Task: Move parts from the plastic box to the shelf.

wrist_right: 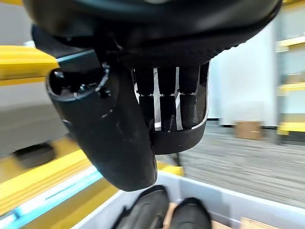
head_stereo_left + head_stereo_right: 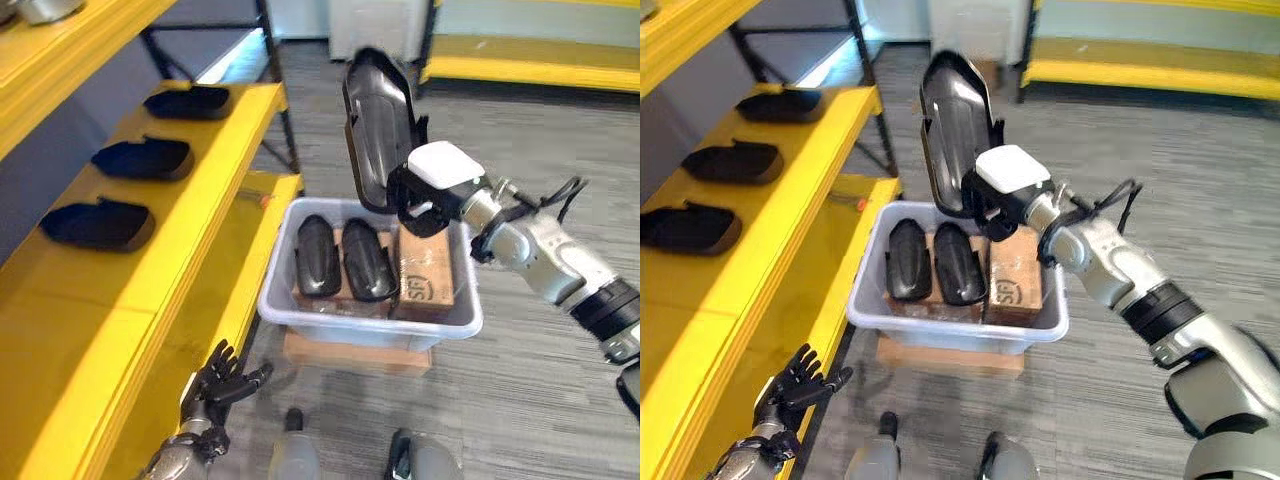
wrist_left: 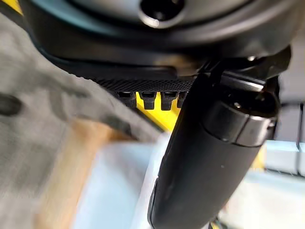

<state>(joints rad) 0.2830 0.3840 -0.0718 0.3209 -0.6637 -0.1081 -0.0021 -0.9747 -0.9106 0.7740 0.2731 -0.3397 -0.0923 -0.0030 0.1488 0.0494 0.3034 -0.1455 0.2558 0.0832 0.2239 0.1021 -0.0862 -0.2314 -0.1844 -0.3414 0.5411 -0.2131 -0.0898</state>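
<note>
My right hand holds a long black moulded part upright above the grey plastic box, fingers and thumb curled round its lower end. The right wrist view has the fingers wrapped over that part's edge. Two more black parts lie side by side in the box beside a brown carton. Three black parts rest in a row on the yellow shelf at the left. My left hand hangs low by the shelf's front edge, fingers spread and holding nothing.
The box stands on a low wooden board on grey carpet. A dark shelf upright rises behind the box's far left corner. A second yellow rack runs along the back right. Open carpet lies to the right of the box.
</note>
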